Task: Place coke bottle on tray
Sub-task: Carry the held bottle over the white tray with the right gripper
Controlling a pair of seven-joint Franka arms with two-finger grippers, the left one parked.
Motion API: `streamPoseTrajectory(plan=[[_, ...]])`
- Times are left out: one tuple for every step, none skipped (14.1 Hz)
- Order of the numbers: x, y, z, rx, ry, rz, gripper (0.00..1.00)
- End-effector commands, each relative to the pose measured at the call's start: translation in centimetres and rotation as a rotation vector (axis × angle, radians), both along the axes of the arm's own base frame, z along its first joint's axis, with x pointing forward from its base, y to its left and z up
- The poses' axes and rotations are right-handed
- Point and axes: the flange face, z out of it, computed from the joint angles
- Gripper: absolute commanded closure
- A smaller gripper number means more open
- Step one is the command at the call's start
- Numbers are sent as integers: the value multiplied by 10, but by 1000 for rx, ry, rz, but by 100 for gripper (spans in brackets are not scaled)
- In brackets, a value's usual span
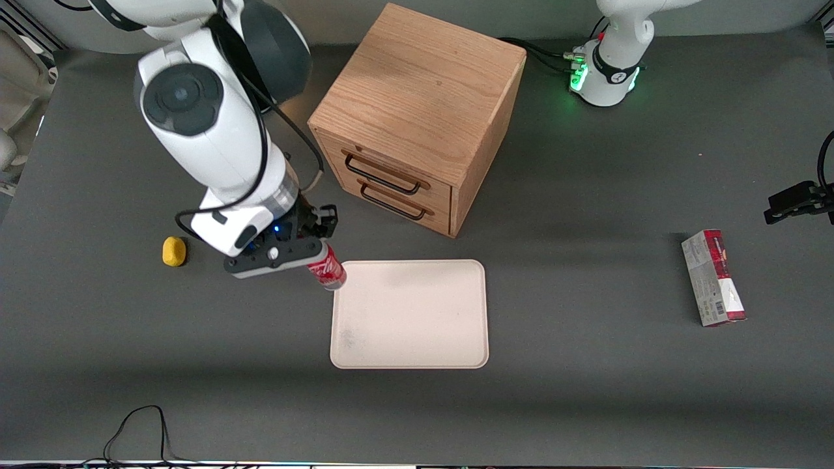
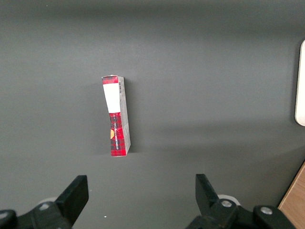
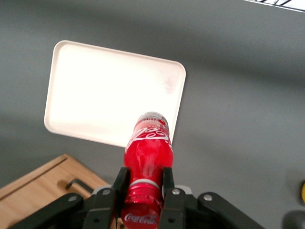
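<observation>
Plainly, the slim red coke bottle (image 1: 327, 269) (image 3: 148, 157), lettered in white script, is clamped at its neck by the gripper (image 1: 311, 251) (image 3: 145, 183) and held above the cream tray's (image 1: 417, 326) (image 3: 95, 90) corner. Dark grey table (image 1: 586, 391) surrounds a yellow lump (image 1: 174, 251), wooden drawer cabinet (image 1: 417, 111) and red-and-grey carton (image 1: 713, 278) (image 2: 116, 117).

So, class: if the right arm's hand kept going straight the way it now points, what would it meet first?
The hand grips the coke bottle, base leading. That base would probably meet the tray at its rim, though depth is uncertain.
</observation>
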Motion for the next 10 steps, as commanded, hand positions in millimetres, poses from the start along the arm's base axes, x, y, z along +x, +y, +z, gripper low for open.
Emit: streamPoseTrajectory(plan=[[27,6,-40,3,-22,-11,100],[33,8,-61,-1,-9,-8,100],[37,9,-75,-4,-5,7,100],[42,9,-89,-11,4,31,100],[45,7,-103,-22,18,57,100],[49,2,-115,-30,32,80,100],[53,-3,-121,-31,40,86,100],[55,-3,-131,-30,44,89,100],[58,-2,-140,-29,42,88,100],[62,-2,-150,-24,35,88,100]])
